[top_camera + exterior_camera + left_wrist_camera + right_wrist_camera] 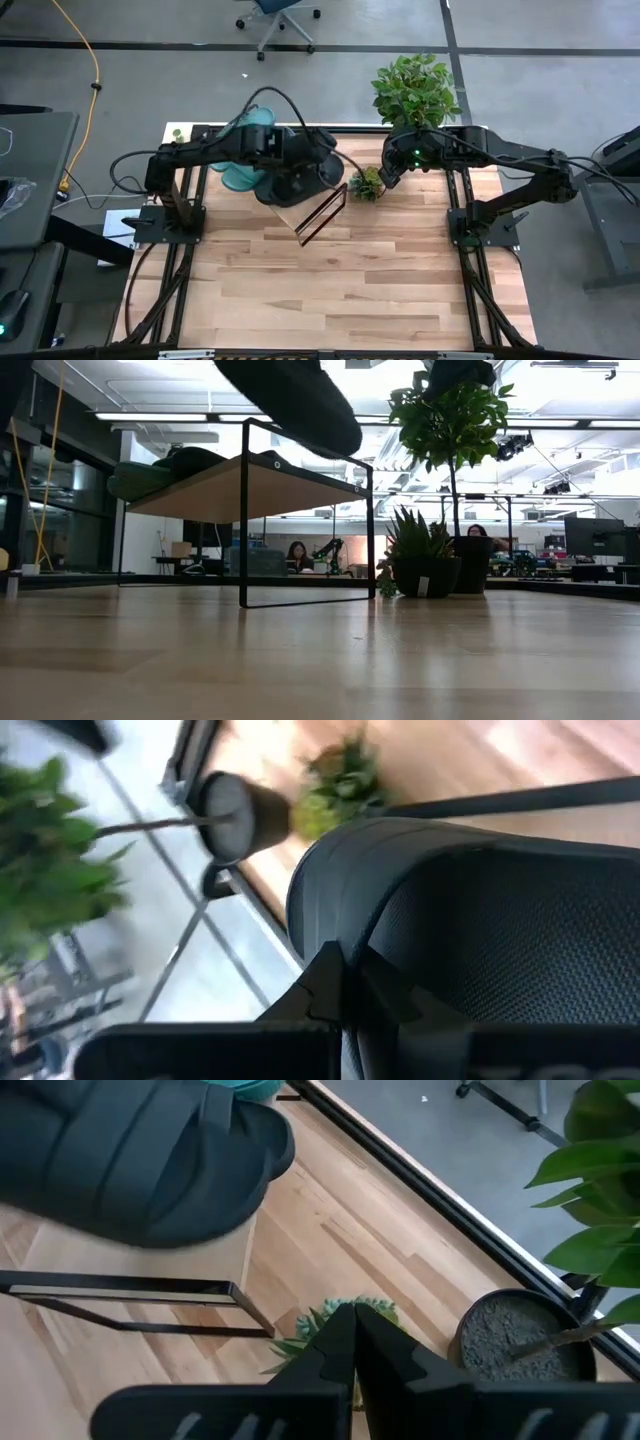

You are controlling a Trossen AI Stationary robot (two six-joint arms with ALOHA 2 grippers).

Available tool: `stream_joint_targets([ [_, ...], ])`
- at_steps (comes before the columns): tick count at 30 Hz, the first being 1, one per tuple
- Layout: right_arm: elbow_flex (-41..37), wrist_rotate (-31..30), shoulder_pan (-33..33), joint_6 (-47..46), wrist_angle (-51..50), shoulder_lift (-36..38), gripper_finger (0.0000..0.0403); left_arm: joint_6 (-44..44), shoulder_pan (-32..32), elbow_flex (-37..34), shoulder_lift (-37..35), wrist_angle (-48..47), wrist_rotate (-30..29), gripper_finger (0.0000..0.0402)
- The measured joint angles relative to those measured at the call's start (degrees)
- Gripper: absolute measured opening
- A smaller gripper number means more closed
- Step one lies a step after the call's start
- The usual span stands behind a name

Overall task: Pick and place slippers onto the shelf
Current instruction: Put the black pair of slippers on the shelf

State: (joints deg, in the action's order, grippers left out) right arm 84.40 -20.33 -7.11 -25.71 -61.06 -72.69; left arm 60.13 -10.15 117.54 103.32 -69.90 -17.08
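Worktop (330, 290) of pale butcher-block runs bare across its near half, with the shelf (250, 490) standing toward the far left-centre, its slanted light-wood board set in a thin black wire frame. Above the shelf hangs the left hand (335, 985), its two fingers closed together on the edge of a black slipper (480, 910), which is lifted clear over the shelf's right end in the low view. Two teal slippers (245, 150) lie on the shelf's far left part, partly hidden under the left arm from above; beside them in the low view a dark slipper (195, 460) rests on the board too. Just right of the shelf sits a small spiky plant (367, 184) on the worktop, and over it hovers the right hand (352, 1342), fingers pressed shut with nothing between them. Behind that, at the worktop's far edge, a taller leafy plant (415, 90) stands in a dark pot (520, 1335). Beyond the worktop, two people sit at desks in the room.
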Motion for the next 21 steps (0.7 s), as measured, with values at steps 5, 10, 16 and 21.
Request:
stream_joint_targets([
  [5,0.0,-0.7,0.0,0.05,0.0,0.02,0.0,-0.41,2.29,-5.34,0.05,0.81,-0.13,0.0],
  [10,0.0,-0.7,0.0,0.14,0.0,0.02,0.0,-0.43,4.27,-9.34,-0.11,4.14,-4.16,0.0],
  [16,0.0,-0.7,0.0,0.2,0.0,0.02,0.0,-2.09,4.12,-9.66,-0.04,6.58,-5.32,0.0],
  [21,0.0,-0.7,0.0,0.2,0.0,0.02,0.0,-2.12,4.1,-9.7,0.09,7.13,-7.41,0.0],
])
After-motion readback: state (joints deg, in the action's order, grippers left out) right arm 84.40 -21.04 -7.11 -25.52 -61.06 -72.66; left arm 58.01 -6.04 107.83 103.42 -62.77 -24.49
